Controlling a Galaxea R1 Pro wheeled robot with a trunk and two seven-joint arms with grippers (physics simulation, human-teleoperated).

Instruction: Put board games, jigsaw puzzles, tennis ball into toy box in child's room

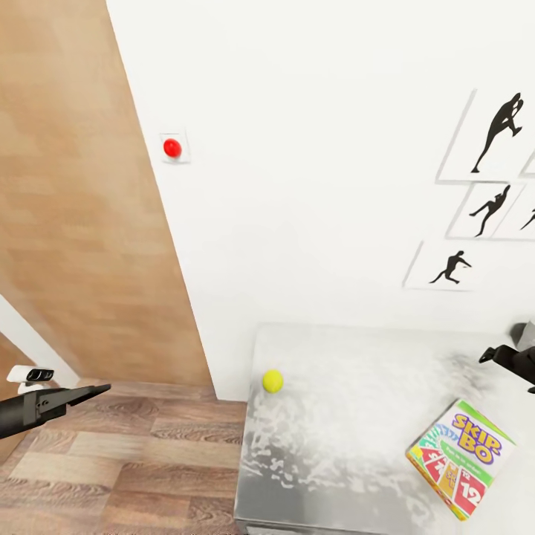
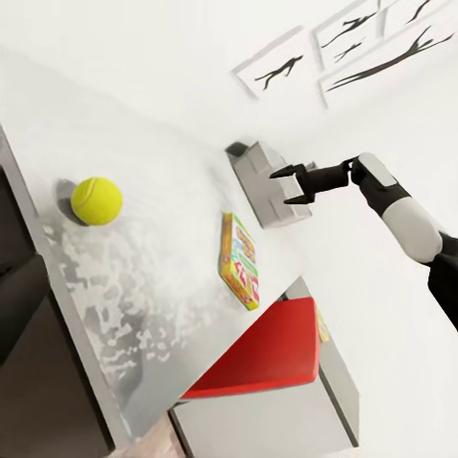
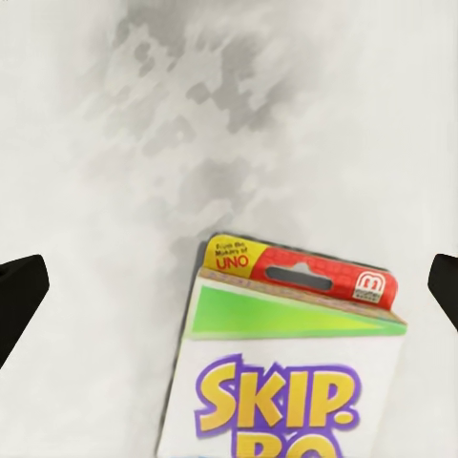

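Note:
On the mottled grey table (image 1: 349, 438) a yellow tennis ball (image 1: 273, 381) lies near the far left corner. A Skip-Bo board game box (image 1: 461, 457) lies flat towards the right. My right gripper (image 1: 496, 355) hovers open above the table, just beyond the Skip-Bo box (image 3: 296, 363), with nothing between its fingers (image 3: 19, 296). The left wrist view shows the ball (image 2: 96, 200), the Skip-Bo box (image 2: 240, 260) and the open right gripper (image 2: 284, 188) in front of a grey toy box (image 2: 258, 176). My left gripper (image 1: 93, 391) hangs over the wooden floor, left of the table and apart from the ball.
A white wall (image 1: 312, 186) with silhouette pictures (image 1: 494, 134) and a red button (image 1: 172, 148) backs the table. A wooden door panel (image 1: 82, 223) stands at the left. A bed with red bedding stands beside the table.

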